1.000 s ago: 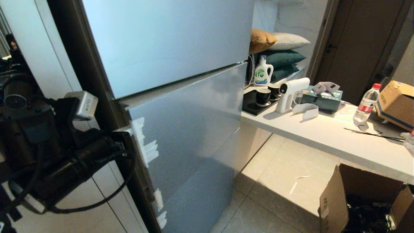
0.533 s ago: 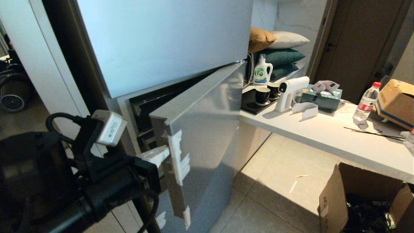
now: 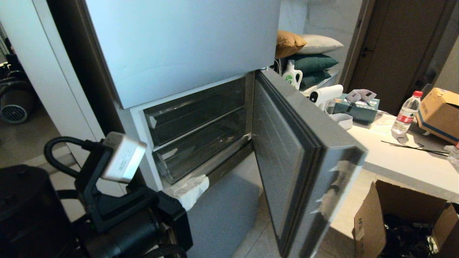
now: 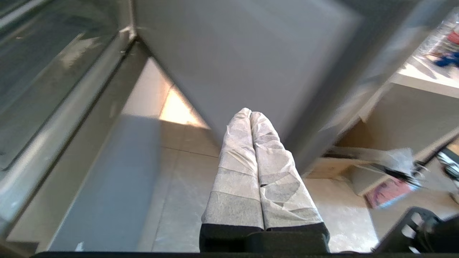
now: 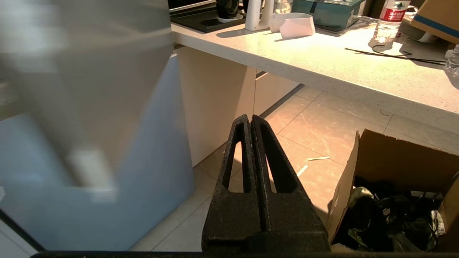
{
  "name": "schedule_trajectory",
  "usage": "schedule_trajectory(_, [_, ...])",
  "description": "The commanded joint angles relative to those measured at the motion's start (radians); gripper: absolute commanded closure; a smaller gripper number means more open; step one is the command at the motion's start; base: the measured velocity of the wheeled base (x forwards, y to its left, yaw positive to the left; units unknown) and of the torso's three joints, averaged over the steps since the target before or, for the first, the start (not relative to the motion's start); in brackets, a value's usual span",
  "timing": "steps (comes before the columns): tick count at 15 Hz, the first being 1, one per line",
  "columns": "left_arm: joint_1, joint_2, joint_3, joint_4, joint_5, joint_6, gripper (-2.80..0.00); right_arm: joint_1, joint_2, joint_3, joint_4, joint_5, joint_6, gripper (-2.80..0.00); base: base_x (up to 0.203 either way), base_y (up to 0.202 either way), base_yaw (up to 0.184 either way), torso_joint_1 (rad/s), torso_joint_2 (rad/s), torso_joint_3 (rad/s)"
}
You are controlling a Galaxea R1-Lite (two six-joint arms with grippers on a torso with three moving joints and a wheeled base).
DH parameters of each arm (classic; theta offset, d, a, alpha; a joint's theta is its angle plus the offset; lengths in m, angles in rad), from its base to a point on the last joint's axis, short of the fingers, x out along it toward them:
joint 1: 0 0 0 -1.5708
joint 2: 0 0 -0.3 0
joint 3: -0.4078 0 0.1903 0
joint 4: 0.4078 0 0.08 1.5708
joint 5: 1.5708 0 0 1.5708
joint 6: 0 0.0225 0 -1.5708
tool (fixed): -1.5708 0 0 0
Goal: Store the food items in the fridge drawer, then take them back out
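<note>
Fridge drawer [image 3: 200, 150] contents unclear behind glare

The matte blue-grey middle fridge door [image 3: 304, 157] is swinging wide open from shut, now hiding the black cups on the counter. It is uncovering the see-through drawers [image 3: 200, 143], while the tape-wrapped left gripper [image 3: 192, 188], fingers pressed together, is drawing back off its edge
</note>
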Motion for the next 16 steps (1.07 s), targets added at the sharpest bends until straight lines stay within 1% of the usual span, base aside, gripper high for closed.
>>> schedule_trajectory(1, [0.030,-0.012,0.010,-0.003,0.107,0.002,0.00,0.000,0.000,0.031,-0.001,0.000,0.000,0.00,0.000,0.000,0.000,0.000,0.00,0.000])
schedule_trajectory(2, [0.048,-0.040,0.025,-0.001,0.153,0.007,0.00,0.000,0.000,0.031,-0.001,0.000,0.000,0.00,0.000,0.000,0.000,0.000,0.00,0.000])
schedule_trajectory(3, [0.078,-0.096,0.046,0.004,0.186,0.013,0.00,0.000,0.000,0.032,-0.001,0.000,0.000,0.00,0.000,0.000,0.000,0.000,0.00,0.000])
schedule_trajectory(4, [0.119,-0.147,0.066,0.008,0.209,0.016,0.00,0.000,0.000,0.032,-0.001,0.000,0.000,0.00,0.000,0.000,0.000,0.000,0.00,0.000])
schedule_trajectory(5, [0.179,-0.193,0.085,0.014,0.233,0.017,0.00,0.000,0.000,0.031,-0.001,0.000,-0.001,0.00,0.000,0.000,0.000,0.000,0.00,0.000])
schedule_trajectory(6, [0.273,-0.240,0.099,0.028,0.248,0.018,0.00,0.000,0.000,0.031,-0.001,0.000,0.000,0.00,0.000,0.000,0.000,0.000,0.00,0.000])
schedule_trajectory(8, [0.489,-0.357,0.136,0.076,0.263,0.016,0.00,0.000,0.000,0.032,-0.002,0.001,-0.001,0.00,0.000,0.000,0.000,0.000,0.00,0.000])
schedule_trajectory(9, [0.612,-0.445,0.166,0.106,0.267,0.017,0.00,0.000,0.000,0.031,-0.002,0.001,-0.001,0.00,0.000,0.000,0.000,0.000,0.00,0.000])
schedule_trajectory(10, [0.693,-0.548,0.197,0.141,0.266,0.022,0.00,0.000,0.000,0.031,-0.002,0.001,-0.001,0.00,0.000,0.000,0.000,0.000,0.00,0.000])
schedule_trajectory(11, [0.737,-0.642,0.227,0.188,0.256,0.037,0.00,0.000,0.000,0.031,-0.002,0.001,-0.001,0.00,0.000,0.000,0.000,0.000,0.00,0.000])
schedule_trajectory(12, [0.759,-0.743,0.253,0.269,0.208,0.060,0.00,0.000,0.000,0.031,-0.002,0.001,-0.001,0.00,0.000,0.000,0.000,0.000,0.00,0.000])
schedule_trajectory(13, [0.775,-0.832,0.276,0.398,0.094,0.084,0.00,0.000,0.000,0.031,-0.002,0.001,-0.001,0.00,0.000,0.000,0.000,0.000,0.00,0.000])
schedule_trajectory(14, [0.787,-0.902,0.295,0.566,-0.034,0.106,0.00,0.000,0.000,0.031,-0.002,0.001,-0.001,0.00,0.000,0.000,0.000,0.000,0.00,0.000])
schedule_trajectory(15, [0.796,-0.971,0.313,0.714,-0.115,0.139,0.00,0.000,0.000,0.032,-0.002,0.001,-0.001,0.00,0.000,0.000,0.000,0.000,0.00,0.000])
schedule_trajectory(16, [0.801,-1.032,0.339,0.795,-0.156,0.189,0.00,0.000,0.000,0.031,-0.002,0.001,-0.001,0.00,0.000,0.000,0.000,0.000,0.00,0.000])
